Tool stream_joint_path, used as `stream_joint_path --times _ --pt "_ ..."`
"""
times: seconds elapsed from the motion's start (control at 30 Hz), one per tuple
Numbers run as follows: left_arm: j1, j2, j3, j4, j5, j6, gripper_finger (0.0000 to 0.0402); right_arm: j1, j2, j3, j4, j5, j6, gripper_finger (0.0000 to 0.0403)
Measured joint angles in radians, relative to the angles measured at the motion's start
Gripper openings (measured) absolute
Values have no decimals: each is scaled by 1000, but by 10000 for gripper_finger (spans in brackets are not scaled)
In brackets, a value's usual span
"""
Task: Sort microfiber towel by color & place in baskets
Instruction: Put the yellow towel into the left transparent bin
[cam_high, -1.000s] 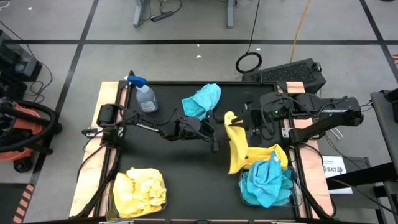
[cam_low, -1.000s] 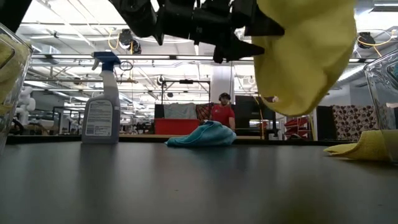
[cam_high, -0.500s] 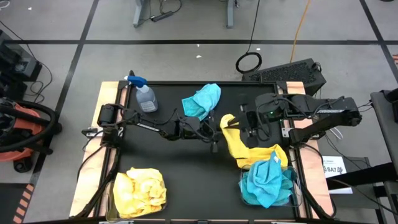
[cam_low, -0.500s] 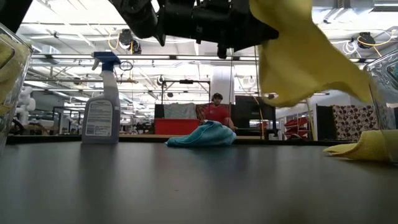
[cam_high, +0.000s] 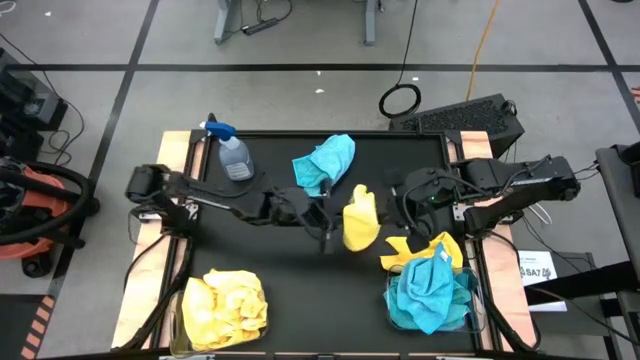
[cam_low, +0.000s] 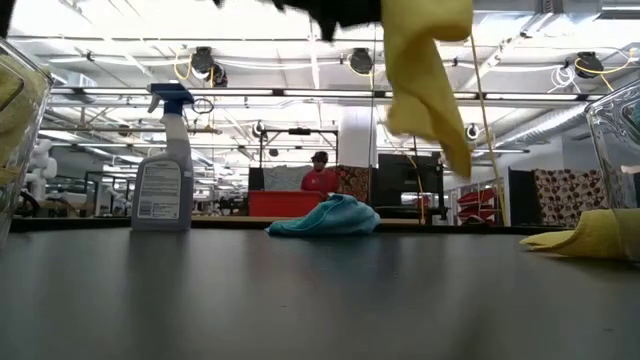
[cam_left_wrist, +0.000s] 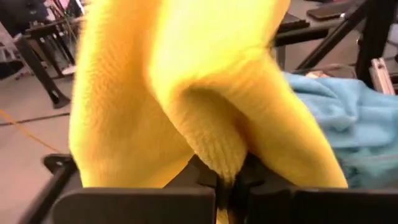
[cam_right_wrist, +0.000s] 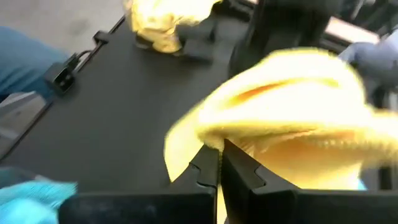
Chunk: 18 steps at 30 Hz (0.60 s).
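A yellow microfiber towel (cam_high: 360, 215) (cam_low: 425, 60) hangs above the table's middle, held between my left gripper (cam_high: 335, 218) (cam_left_wrist: 229, 180) and my right gripper (cam_high: 385, 195) (cam_right_wrist: 219, 163), both shut on it. A turquoise towel (cam_high: 325, 160) lies crumpled on the table near the far edge. Another yellow towel (cam_high: 425, 248) lies on the table against the right basket (cam_high: 472, 290), which holds turquoise towels. The left basket (cam_high: 180, 310) holds yellow towels. My left gripper pinches a bunched fold of the yellow towel (cam_left_wrist: 217, 155) between its two fingers, coming level from the table's left. The cloth bulges out beyond the fingertips and hangs clear of the table. My right gripper is shut on the towel's upper part, coming from the table's right. The cloth spreads over and beyond its fingertips, and how many layers it has I cannot tell.
A clear spray bottle (cam_high: 232, 155) with a blue trigger stands upright at the far left. The two baskets sit at the near corners. Bare black tabletop lies between them and under the held towel.
My left gripper has shut on the hanging yellow towel and drawn back toward the table's left and upward. The towel, which hung long from my right gripper, is now bunched up between the two grippers and has shifted left, still clear of the table.
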Motion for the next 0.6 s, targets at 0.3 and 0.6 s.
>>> stream_joint_path --times 0.3,0.6 --pt "-120 -237 1 -246 -25 32 4 42 47 0 -91 8 -12 32" --pt "-278 -322 1 -481 -40 -38 3 92 163 0 -60 44 -47 236"
